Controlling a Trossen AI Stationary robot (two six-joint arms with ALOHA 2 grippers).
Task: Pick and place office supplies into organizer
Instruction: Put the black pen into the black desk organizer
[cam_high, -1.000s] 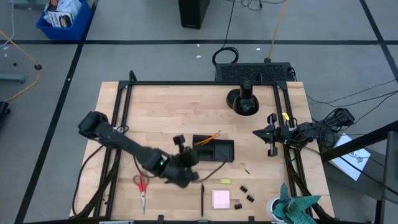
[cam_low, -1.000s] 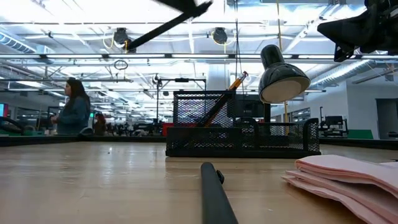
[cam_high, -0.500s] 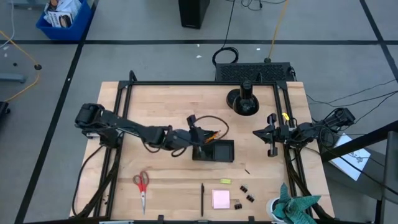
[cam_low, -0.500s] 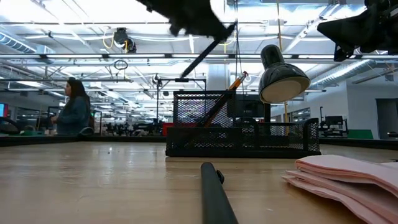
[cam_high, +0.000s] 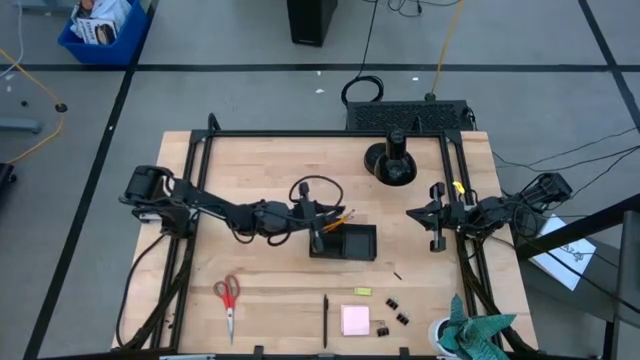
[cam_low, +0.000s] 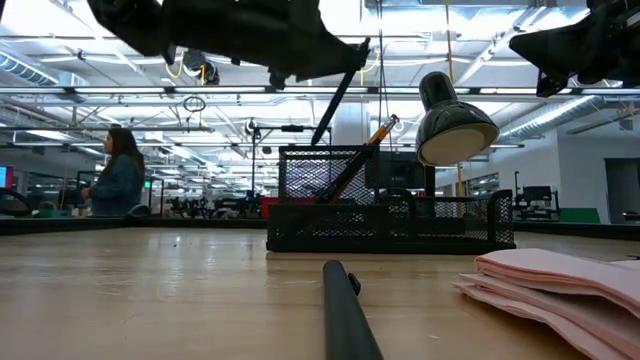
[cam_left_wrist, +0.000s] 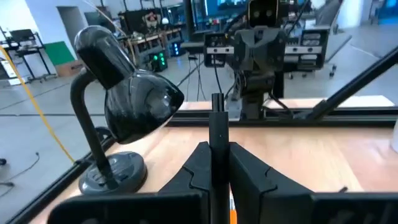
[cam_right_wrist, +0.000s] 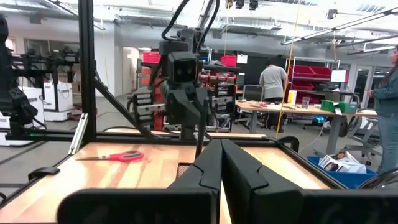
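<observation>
The left gripper (cam_high: 313, 226), near the centre of the high view, is clamped on a thin dark pen (cam_left_wrist: 217, 134); the left wrist view shows its two fingers (cam_left_wrist: 194, 168) pressed against the shaft, which stands upright between them. It hangs just over the left end of the black organizer (cam_high: 343, 241), where an orange pencil (cam_high: 339, 218) already leans out of the tall mesh compartment. In the low view the pen (cam_low: 338, 98) slants down toward that compartment's top edge. Outward from there, the scissors (cam_high: 227, 296) lie at the lower left of the table, another pen (cam_high: 325, 320) and the pink sticky-note pad (cam_high: 355, 320) lie near the bottom edge, with the small eraser (cam_high: 363, 292) and the binder clips (cam_high: 392, 310) to their right. The right gripper (cam_high: 438, 215) waits shut at the table's right edge. The risk now seems to be the slanted pen catching the mesh rim or knocking the leaning pencil, so that it drops outside the organizer on release. Compared with a second ago, the left arm has swung from the lower middle of the table up to the organizer, carrying the pen with it.
</observation>
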